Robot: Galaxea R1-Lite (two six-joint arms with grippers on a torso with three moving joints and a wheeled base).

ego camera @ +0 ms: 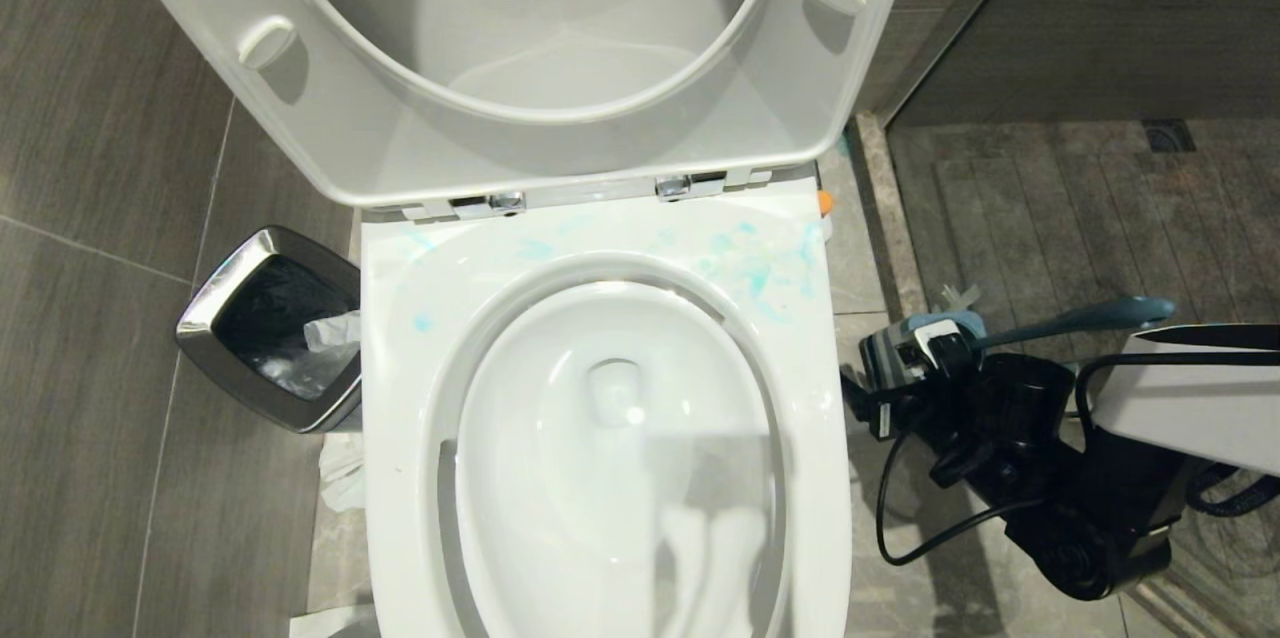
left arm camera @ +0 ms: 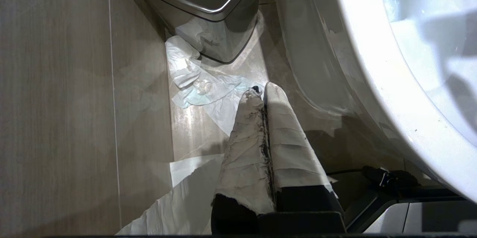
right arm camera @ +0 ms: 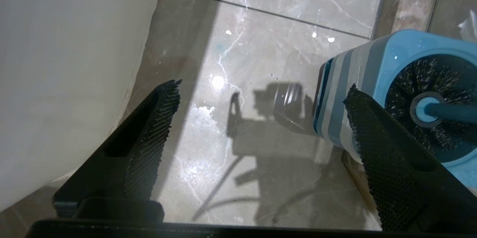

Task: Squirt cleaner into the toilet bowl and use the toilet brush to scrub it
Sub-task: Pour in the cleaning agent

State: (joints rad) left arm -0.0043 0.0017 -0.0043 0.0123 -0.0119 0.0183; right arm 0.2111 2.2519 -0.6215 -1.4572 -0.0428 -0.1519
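Brush (right arm camera: 428,109) is sitting in its holder (right arm camera: 357,81) at 3 o'clock of the toilet bowl (ego camera: 600,438), right gripper (right arm camera: 261,118) beside it with fingers wide, holding nothing. Scrubbing looks unstarted or finished; gripping the handle (ego camera: 1080,318) would be needed. Left gripper (left arm camera: 261,92) is pressed together, idle.

A steel-rimmed waste bin (left arm camera: 208,5) stands ahead of the left claw, crumpled tissue (left arm camera: 203,88) on the floor tiles (left arm camera: 74,118) between them; a blue ribbed brush holder (right arm camera: 357,81) sits beside the right claw.

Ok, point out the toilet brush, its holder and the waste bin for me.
toilet brush (right arm camera: 428,113): right wrist view, on the hub amid the black bristles.
brush holder (right arm camera: 348,77): right wrist view, on its ribbed blue side wall.
waste bin (ego camera: 215,293): head view, on its steel rim.
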